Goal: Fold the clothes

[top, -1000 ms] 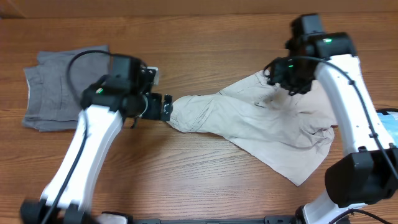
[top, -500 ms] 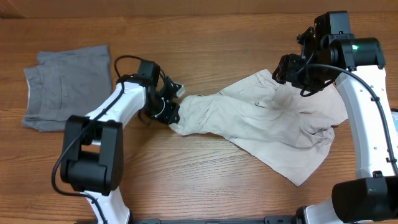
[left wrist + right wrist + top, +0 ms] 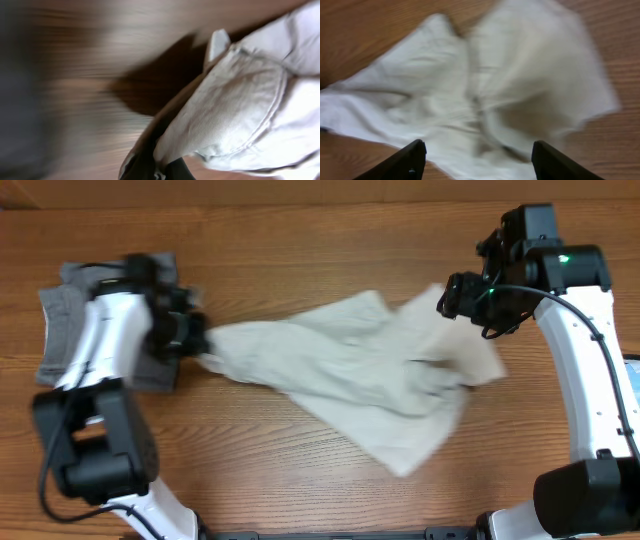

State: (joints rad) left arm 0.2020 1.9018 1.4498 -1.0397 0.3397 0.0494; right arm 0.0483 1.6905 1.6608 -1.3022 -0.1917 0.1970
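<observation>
The clothes (image 3: pixel 350 370) sprawl across the table (image 3: pixel 300 240), left gripper (image 3: pixel 200 345) pinching one end, right gripper (image 3: pixel 479 150) spread.

Overhead looks straight down on the table (image 3: pixel 300 260); both wrist views sit close above the shorts (image 3: pixel 340 370).

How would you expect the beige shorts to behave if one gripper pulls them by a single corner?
Probably floppy: the beige shorts bunch into a narrow point where the left gripper pinches them, and wrinkle elsewhere. Likely light for their size, being thin cloth in soft folds. They should trail and crumple rather than keep shape.
</observation>
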